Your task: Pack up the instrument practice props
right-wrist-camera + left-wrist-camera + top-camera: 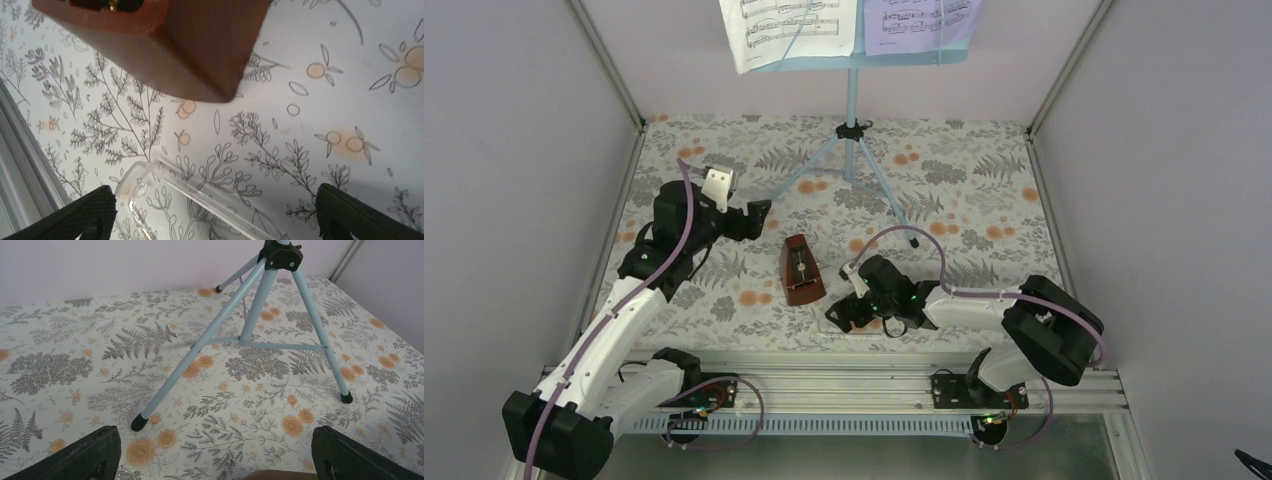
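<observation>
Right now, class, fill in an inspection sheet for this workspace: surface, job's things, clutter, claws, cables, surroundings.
Surface: floral cloth covers the whole work area.
Job's things: light-blue music stand upright at the far side, tripod legs spread; white sheet and lavender sheet on its desk; metronome upright mid-cloth.
Clutter: clear plastic piece lying on the cloth near the right claw.
Claws: left claw open, empty, facing the stand's legs; right claw open, empty, beside the metronome.
Cables: lavender hoses loop above the cloth, one behind each claw.
Surroundings: plain pale walls on three sides; metal rail at the near edge.
</observation>
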You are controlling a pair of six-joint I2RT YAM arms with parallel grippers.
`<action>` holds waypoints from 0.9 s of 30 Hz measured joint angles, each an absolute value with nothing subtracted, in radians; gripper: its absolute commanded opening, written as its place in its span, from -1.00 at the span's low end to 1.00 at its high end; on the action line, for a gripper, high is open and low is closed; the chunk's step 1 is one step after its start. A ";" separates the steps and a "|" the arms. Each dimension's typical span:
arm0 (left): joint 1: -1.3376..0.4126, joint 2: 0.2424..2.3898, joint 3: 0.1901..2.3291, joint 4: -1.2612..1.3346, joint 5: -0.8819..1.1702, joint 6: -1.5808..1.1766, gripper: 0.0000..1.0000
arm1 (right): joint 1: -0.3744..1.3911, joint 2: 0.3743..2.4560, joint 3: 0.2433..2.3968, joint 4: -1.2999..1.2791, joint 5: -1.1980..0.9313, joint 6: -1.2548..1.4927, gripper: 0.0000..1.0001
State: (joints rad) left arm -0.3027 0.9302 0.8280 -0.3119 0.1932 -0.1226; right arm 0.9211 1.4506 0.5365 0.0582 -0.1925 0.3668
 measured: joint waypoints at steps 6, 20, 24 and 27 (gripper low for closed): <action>-0.303 0.930 0.828 -0.312 0.193 -0.119 0.89 | 0.930 1.448 0.537 0.027 -0.227 0.387 0.90; -0.303 0.930 0.828 -0.316 0.193 -0.119 0.89 | 1.090 1.480 0.630 -0.139 -0.095 0.416 0.95; -0.303 0.930 0.828 -0.316 0.193 -0.118 0.89 | 1.128 1.533 0.694 -0.198 -0.023 0.404 0.94; -0.303 0.930 0.828 -0.316 0.193 -0.118 0.89 | 1.149 1.565 0.731 -0.234 0.026 0.396 0.94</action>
State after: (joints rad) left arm -0.3027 0.9302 0.8280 -0.3161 0.1932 -0.1184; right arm 1.1488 1.5654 0.7307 -0.2340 0.0257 0.3962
